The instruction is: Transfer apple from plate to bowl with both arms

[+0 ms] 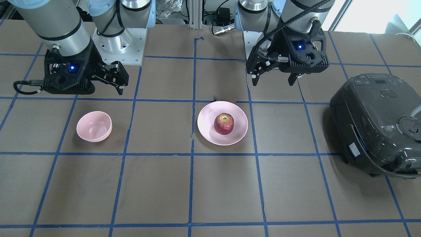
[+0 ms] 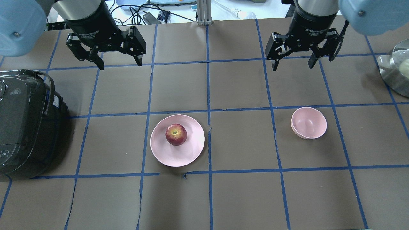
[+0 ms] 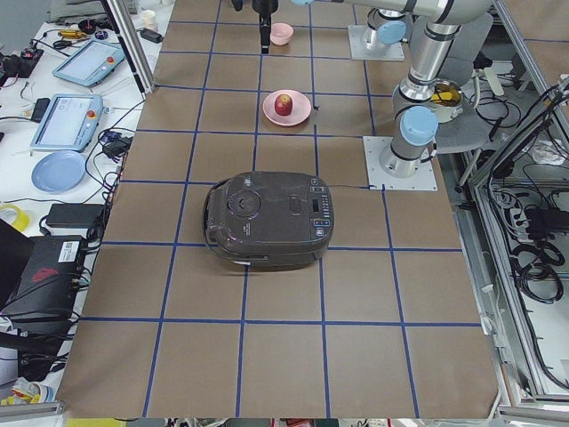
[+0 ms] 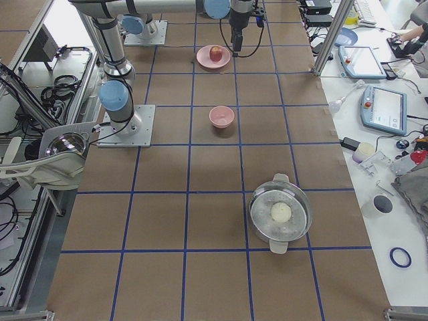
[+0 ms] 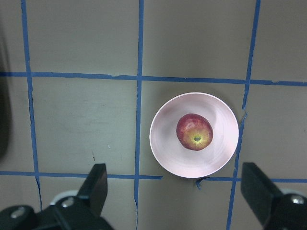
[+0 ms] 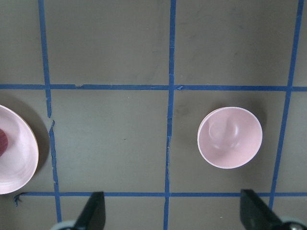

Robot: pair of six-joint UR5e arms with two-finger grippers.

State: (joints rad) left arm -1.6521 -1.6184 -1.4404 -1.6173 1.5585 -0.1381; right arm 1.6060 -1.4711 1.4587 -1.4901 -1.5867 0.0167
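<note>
1. The apple (image 2: pixel 176 134) is noted stem-dimple up on the plate (image 2: pixel 188 153), slightly toward 12 o'clock of the plate's centre in the overhead view. It is touched by nothing else.
2. The bowl (image 2: pixel 309 123) is noted empty, well apart from the plate at its 3 o'clock.
3. The left gripper (image 2: pixel 120 65) is recorded with fingers spread wide, nothing held, clear of the table. The right gripper (image 2: pixel 292 67) is likewise spread wide and empty.
4. Key relation: the apple lies at about 5 o'clock from the left gripper and at about 8 o'clock, much farther off, from the right. The left arm is judged nearer for the pick.
5. The bowl lies at about 6 o'clock from the right gripper, so placing is judged to fall to that arm.
6. The apple is round and no long axis is seen, so any jaw heading is judged workable.
7. No step of the transfer is yet done.
</note>
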